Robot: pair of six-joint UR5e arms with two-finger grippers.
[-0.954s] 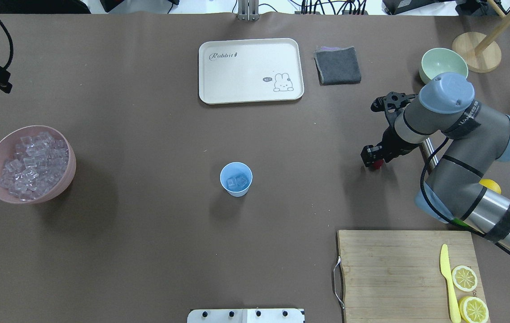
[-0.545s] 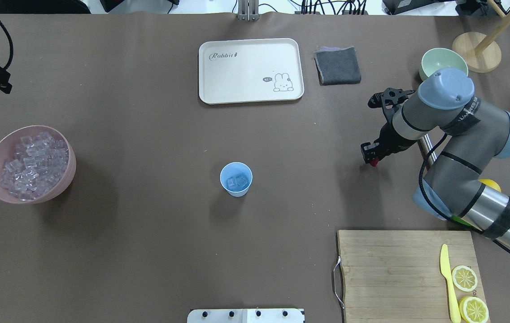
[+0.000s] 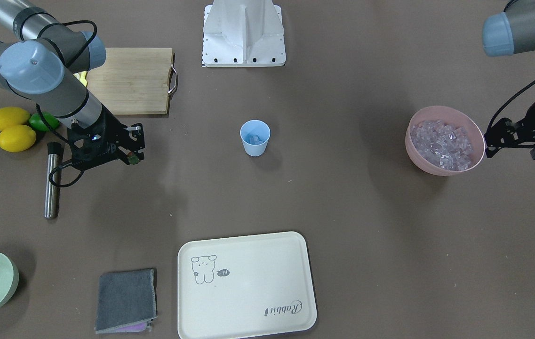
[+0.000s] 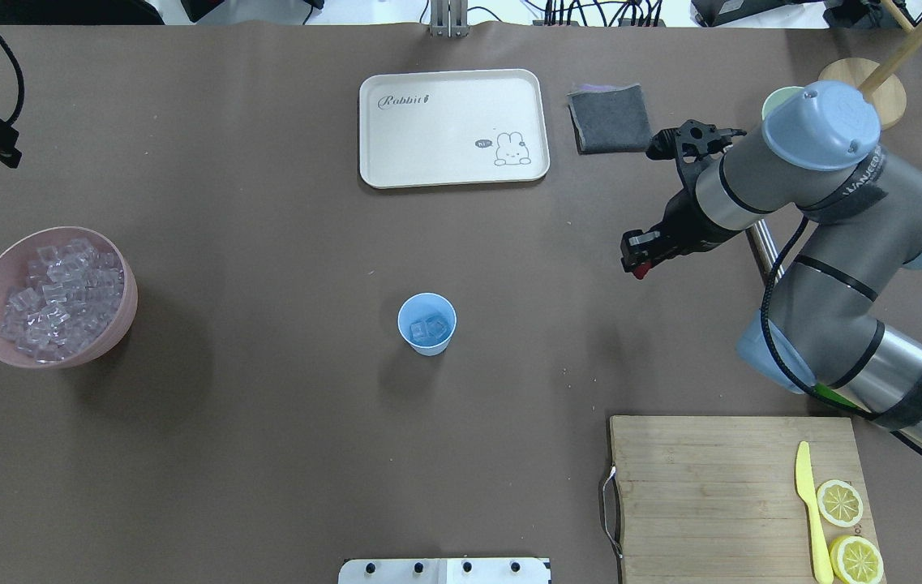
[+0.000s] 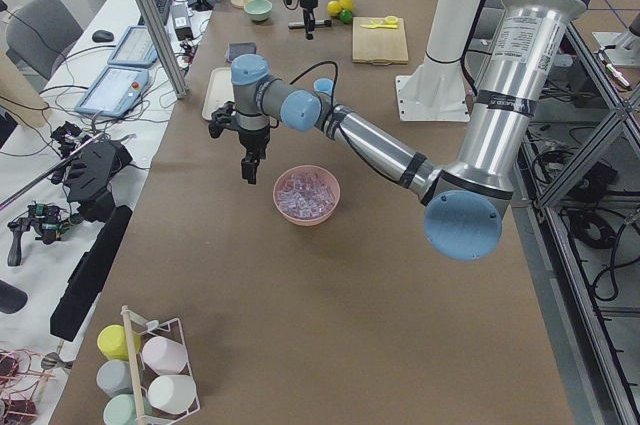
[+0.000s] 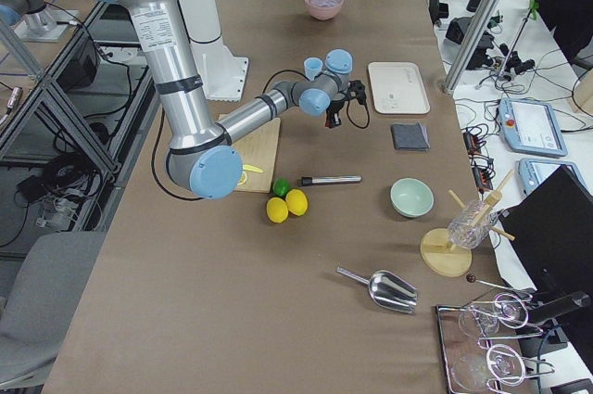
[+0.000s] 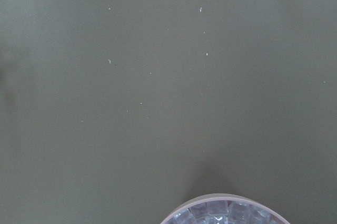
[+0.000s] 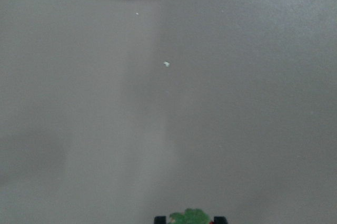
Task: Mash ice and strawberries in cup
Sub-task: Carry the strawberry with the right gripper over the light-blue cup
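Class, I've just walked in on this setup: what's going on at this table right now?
The right gripper holds a strawberry above the table, off to one side of the blue cup, which already has a few ice cubes in it. The left gripper hangs beside the pink bowl full of more cubes. No mashing yet.

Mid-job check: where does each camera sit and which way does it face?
Front-facing: across the table, facing the robot's base; right hand at view's left, left hand at view's right.
Overhead: behind the robot, looking down on the cup; right arm shows.
Exterior left: table's end; left arm near.
Exterior right: opposite end; right arm near.
Left wrist: down at pink bowl's rim; no hand.
Right wrist: down at table; fingertips, strawberry.
Shared: front-facing and overhead both show the cup.
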